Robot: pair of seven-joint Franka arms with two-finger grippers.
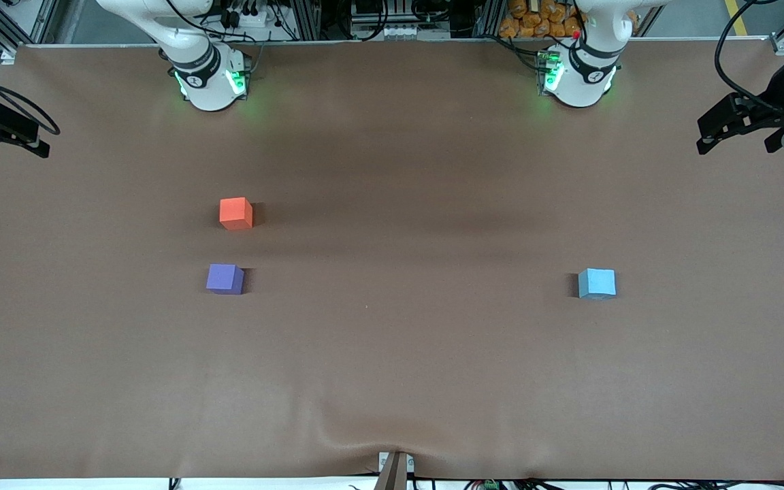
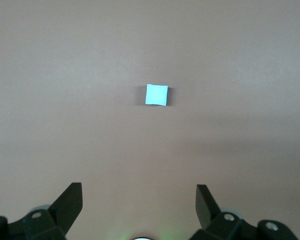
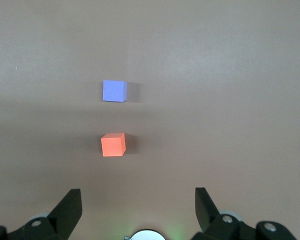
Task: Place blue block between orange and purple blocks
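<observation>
Front view: brown table (image 1: 392, 381) with three cubes. Orange block (image 1: 236, 213) and purple block (image 1: 224, 279) toward the right arm's end, near each other with a gap between, purple nearer the camera. Blue block (image 1: 597, 283) alone toward the left arm's end, well apart from both. Left gripper (image 1: 739, 126) up high at that end's edge; right gripper (image 1: 1, 129) likewise at the other edge. Both waiting.

Left wrist view: left gripper (image 2: 139, 202) fingers (image 2: 70, 202) spread wide, holding nothing. Blue block (image 2: 156, 94) on bare table, centred between them, well apart.

Right wrist view: right gripper (image 3: 138, 202) fingers (image 3: 70, 205) spread wide, empty. Orange block (image 3: 113, 144) and purple block (image 3: 114, 91) in line, not touching.
</observation>
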